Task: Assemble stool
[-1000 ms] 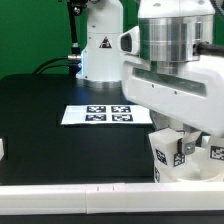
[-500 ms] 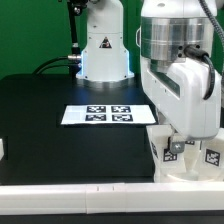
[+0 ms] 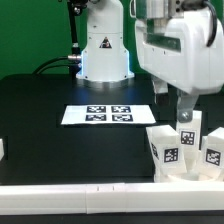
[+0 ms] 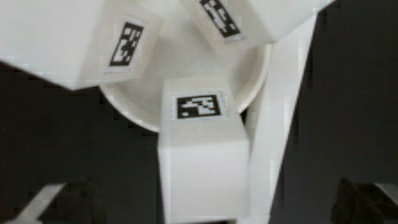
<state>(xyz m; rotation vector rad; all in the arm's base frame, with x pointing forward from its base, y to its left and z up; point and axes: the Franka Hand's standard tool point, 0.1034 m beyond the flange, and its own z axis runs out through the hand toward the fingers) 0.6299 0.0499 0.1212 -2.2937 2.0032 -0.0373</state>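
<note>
White plastic stool parts clustered at the table's (image 3: 60, 140) near edge, on the exterior view's right. Two tagged legs (image 3: 165, 152) standing upright side by side there, close against a white rail (image 3: 80, 189) along the table front. Between and above them, the gripper (image 3: 186, 117) hanging from the arm, above a third leg (image 4: 199, 150) standing upright. Open and clear of that leg, apparently, fingertips in sight in both views, wide apart. In the wrist view, the left front leg running straight down the middle, black-and-white tag facing the camera, its far end over the round seat (image 4: 134, 100); contact with the seat impossible to judge. Two more tagged legs (image 4: 125, 45) standing up from the seat's far side. Marker board (image 3: 108, 115) flat on the black table, well apart from the parts, toward the arm's base (image 3: 105, 55). Small white object (image 3: 3, 148) at the exterior view's left edge.
</note>
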